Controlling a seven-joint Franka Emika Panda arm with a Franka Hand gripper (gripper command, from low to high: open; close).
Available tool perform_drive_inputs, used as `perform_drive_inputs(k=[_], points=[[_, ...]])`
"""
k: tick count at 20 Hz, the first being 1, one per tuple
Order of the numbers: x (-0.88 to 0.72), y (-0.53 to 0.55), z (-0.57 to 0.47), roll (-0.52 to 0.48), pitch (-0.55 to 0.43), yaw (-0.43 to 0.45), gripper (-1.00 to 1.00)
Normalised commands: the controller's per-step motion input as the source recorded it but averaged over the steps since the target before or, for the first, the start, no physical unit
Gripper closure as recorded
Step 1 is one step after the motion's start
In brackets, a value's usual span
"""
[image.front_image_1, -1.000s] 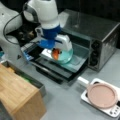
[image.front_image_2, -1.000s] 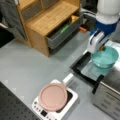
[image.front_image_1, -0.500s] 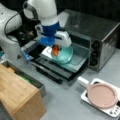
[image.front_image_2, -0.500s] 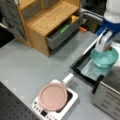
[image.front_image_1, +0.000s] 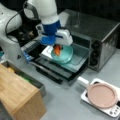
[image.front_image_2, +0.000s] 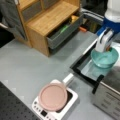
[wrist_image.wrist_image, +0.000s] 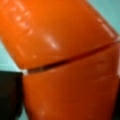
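Observation:
My gripper (image.front_image_1: 57, 48) hangs over a teal bowl (image.front_image_1: 64, 55) and is shut on an orange carrot-like piece (image.front_image_1: 57, 51). The bowl rests on the metal tray (image.front_image_1: 77, 64) pulled out of the open toaster oven (image.front_image_1: 96, 32). In a front view the gripper (image.front_image_2: 103, 47) stands at the bowl's (image.front_image_2: 105, 59) left rim, its white fingers pointing down into it. The wrist view is almost filled by the orange piece (wrist_image.wrist_image: 67, 60), with teal showing at the corners.
A pink-lidded pan (image.front_image_1: 101, 95) sits on a small white cooker (image.front_image_1: 111, 111) at a front view's bottom right. A wooden shelf unit with an open grey drawer (image.front_image_2: 62, 32) stands at a front view's top left. The oven door (image.front_image_1: 50, 73) hangs open.
The gripper with the orange piece has shifted slightly sideways over the teal bowl. Nothing else has moved.

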Motion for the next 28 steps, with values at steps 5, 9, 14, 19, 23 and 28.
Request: perform_drive_inputs(k=[5, 9, 14, 19, 23, 28], points=[[0.09, 0.1, -0.09, 0.172, -0.086, -0.057, -1.0], [0.09, 0.16, -0.08, 0.142, 0.022, -0.057, -1.0], [0.07, 0.16, -0.04, 0.096, 0.027, -0.064, -1.0], [0.04, 0.12, -0.03, 0.082, 0.022, -0.063, -1.0], [0.04, 0.09, -0.01, 0.067, 0.039, -0.053, -1.0], [0.07, 0.05, 0.0, 0.072, 0.047, -0.045, -1.0]])
